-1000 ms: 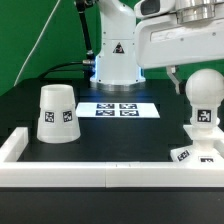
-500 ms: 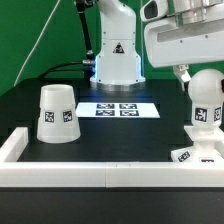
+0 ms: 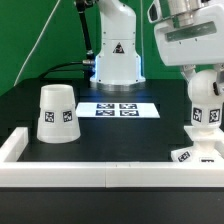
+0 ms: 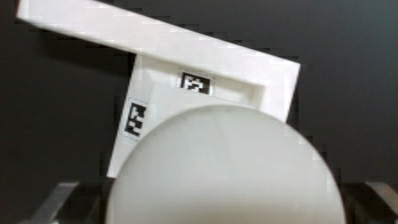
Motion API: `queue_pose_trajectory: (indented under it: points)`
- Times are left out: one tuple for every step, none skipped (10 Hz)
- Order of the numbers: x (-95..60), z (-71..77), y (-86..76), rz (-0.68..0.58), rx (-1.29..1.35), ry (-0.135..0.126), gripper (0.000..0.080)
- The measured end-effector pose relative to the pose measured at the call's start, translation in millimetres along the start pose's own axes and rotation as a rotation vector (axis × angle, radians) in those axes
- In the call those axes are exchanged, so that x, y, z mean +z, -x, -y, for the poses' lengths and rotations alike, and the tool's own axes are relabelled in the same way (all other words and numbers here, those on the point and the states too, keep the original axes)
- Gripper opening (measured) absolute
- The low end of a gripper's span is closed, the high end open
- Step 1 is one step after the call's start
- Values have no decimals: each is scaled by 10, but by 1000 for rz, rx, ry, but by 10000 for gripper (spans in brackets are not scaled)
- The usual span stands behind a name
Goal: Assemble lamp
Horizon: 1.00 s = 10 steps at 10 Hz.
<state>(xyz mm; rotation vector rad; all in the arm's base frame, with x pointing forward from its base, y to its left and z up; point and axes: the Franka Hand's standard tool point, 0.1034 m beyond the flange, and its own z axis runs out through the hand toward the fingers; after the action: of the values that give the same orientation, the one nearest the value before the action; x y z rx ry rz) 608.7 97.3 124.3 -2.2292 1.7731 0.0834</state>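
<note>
Lamp, three white plastic parts, partly assembled. The bulb (image 3: 205, 100) is standing upright on the base (image 3: 203, 155) at the exterior view's right, just behind the white rail (image 3: 100, 176); whether it is sitting fully home in the base cannot be told, the joint being small and close to the picture's edge. The shade (image 3: 57, 113) is resting on the black table (image 3: 120, 140) at the exterior view's left, wide end down, well apart from bulb and base and not yet fitted. Judging from this, the bulb step is in hand or nearly done; carrying the shade over and setting it on top is what is remaining.

The gripper (image 3: 203, 80) is hanging over the bulb, jaws closed on either side of the ball head. The wrist view is showing dark fingers (image 4: 66, 203) at each flank of the ball, so the pincer is reading as clamping, not released. The marker board (image 3: 120, 109) is lying flat between shade and base, in front of the robot's pedestal (image 3: 115, 65).

Labels: black-and-white square tags (image 3: 53, 119) are showing on shade, bulb, base and marker board, all patterns and no letters. A black warning triangle (image 3: 116, 47) is showing on the pedestal, its symbol too small to read; no brand name or legible word is appearing anywhere.
</note>
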Motion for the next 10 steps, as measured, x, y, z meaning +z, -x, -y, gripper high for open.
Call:
queue_pose_trajectory:
  points:
    - [1, 1, 2, 0, 67, -2, 580]
    - [3, 3, 9, 4, 118, -4, 580]
    - [5, 2, 18, 6, 124, -4, 627]
    - [6, 2, 20, 6, 108, -4, 677]
    - [6, 2, 19, 6, 68, -4, 677]
    - [4, 3, 17, 1, -15, 0, 696]
    - [4, -4, 38, 3, -71, 15, 696]
    - [-1, 4, 47, -4, -199, 17, 698]
    - [3, 0, 62, -2, -270, 17, 698]
    - [5, -2, 58, 0, -320, 17, 698]
